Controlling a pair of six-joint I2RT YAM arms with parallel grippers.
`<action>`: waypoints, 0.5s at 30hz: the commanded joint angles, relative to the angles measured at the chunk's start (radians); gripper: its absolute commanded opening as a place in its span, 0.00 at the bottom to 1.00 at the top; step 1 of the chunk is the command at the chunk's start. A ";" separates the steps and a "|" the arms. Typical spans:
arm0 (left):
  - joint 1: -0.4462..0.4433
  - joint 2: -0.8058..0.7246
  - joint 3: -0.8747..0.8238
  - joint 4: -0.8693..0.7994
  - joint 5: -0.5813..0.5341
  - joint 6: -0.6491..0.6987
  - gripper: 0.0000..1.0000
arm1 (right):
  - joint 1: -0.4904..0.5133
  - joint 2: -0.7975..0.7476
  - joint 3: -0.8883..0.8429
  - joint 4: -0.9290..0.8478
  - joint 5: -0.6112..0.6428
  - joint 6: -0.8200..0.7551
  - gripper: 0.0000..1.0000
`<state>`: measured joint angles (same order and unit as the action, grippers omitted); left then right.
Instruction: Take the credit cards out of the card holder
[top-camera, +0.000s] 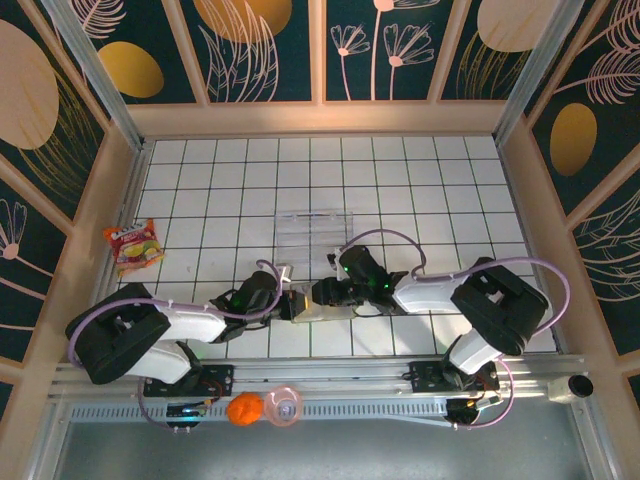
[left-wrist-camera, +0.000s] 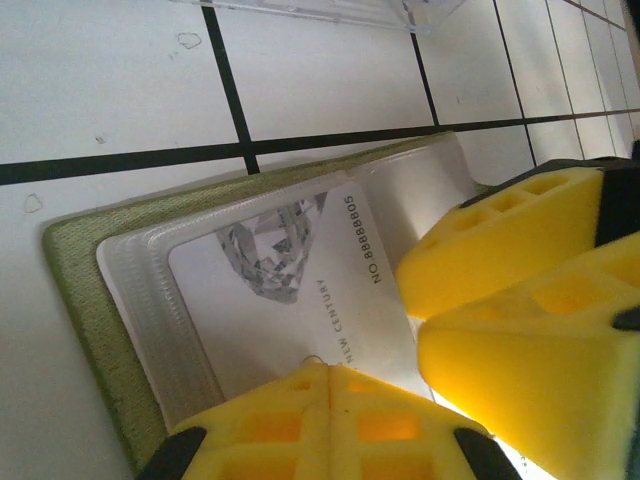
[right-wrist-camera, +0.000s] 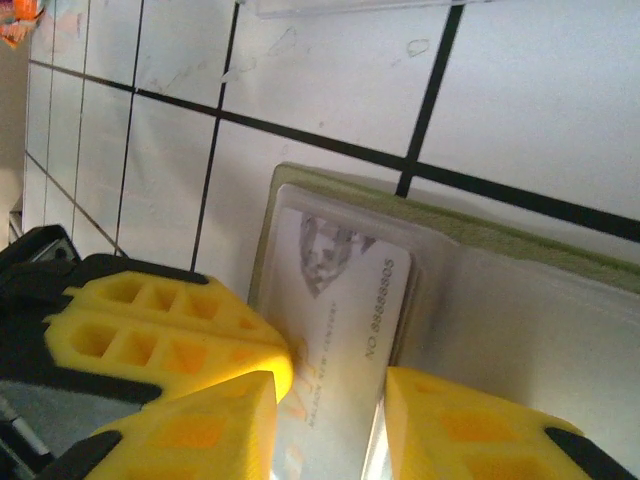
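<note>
The card holder lies open on the white tiles, its olive-green edge framing a clear inner pocket. A pale credit card with a diamond print lies in that pocket, also seen as the credit card inside the holder. My left gripper is shut, its tips pressed down at the card's long edge. My right gripper stands partly open over the card's near end, one finger on each side; whether it touches the card I cannot tell. From above, the left gripper and right gripper meet over the holder.
A clear plastic tray stands just beyond the holder. A snack packet lies by the left wall. An orange ball and a pink ring sit on the rail between the arm bases.
</note>
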<state>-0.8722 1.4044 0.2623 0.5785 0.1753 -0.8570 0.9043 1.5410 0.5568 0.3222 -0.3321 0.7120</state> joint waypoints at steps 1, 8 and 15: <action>0.000 -0.042 0.000 -0.033 0.000 0.007 0.00 | 0.021 -0.074 0.025 -0.070 0.093 -0.017 0.35; 0.000 -0.160 0.019 -0.136 -0.074 0.044 0.13 | 0.027 -0.096 0.043 -0.102 0.126 -0.066 0.35; 0.001 -0.204 0.018 -0.217 -0.158 0.077 0.22 | 0.027 -0.075 0.075 -0.151 0.110 -0.135 0.31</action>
<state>-0.8722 1.2179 0.2695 0.4171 0.0692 -0.8085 0.9241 1.4597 0.5934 0.2146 -0.2325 0.6327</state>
